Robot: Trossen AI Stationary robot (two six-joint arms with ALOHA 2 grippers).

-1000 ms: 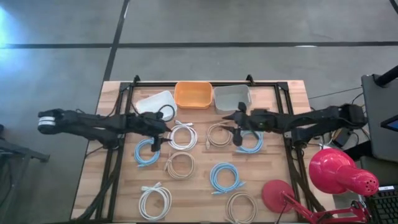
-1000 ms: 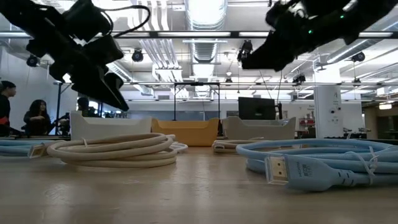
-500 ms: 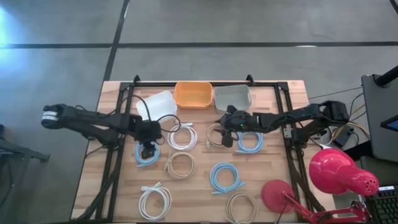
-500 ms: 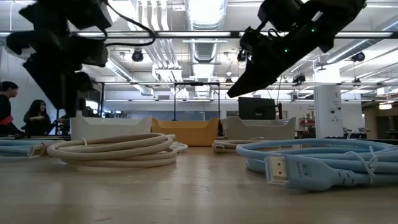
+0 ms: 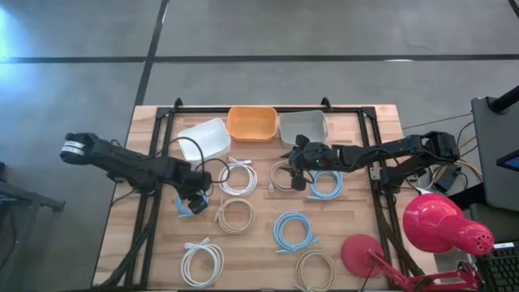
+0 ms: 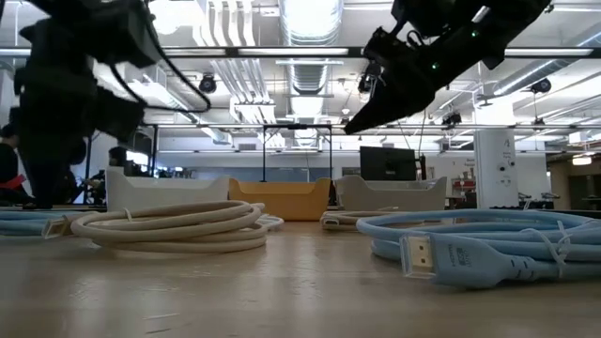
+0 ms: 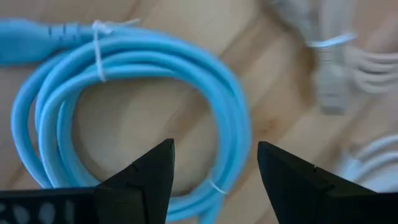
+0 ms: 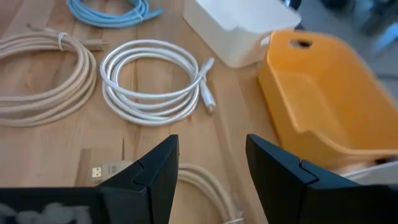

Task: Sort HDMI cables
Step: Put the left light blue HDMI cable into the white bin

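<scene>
- The left pincer (image 5: 193, 203) hangs low over the light blue coil (image 5: 191, 199) on the desk's left half, its fingers (image 7: 140, 180) spread, with one side of the coil's ring showing in the gap between them; nothing is pinched.
- In the left wrist view that blue coil (image 7: 124, 118) lies flat on the wood, bound with a thin white tie, with pale cable just beside it.
- The right pincer (image 5: 296, 180) sits above the beige coil (image 5: 285, 176) near the middle of the desk, fingers (image 8: 155, 171) spread and empty.
- Just beside that beige coil, on the right arm's side, lies another light blue coil (image 5: 326, 185).
- A white coil (image 5: 238, 178) lies between the two pincers; the right wrist view shows it (image 8: 152, 81) round and flat, plug end toward the bins.
- A second beige coil (image 5: 234, 216) lies near the left pincer, toward the desk's front.
- Farther front are a third light blue coil (image 5: 293, 232), a white coil (image 5: 202, 261) and a beige coil (image 5: 315, 270).
- Along the far edge stand a white bin (image 5: 204, 137), an orange bin (image 5: 252, 123) and a grey bin (image 5: 302, 126).
- A red lamp (image 5: 442, 225) stands at the desk's front right corner.
</scene>
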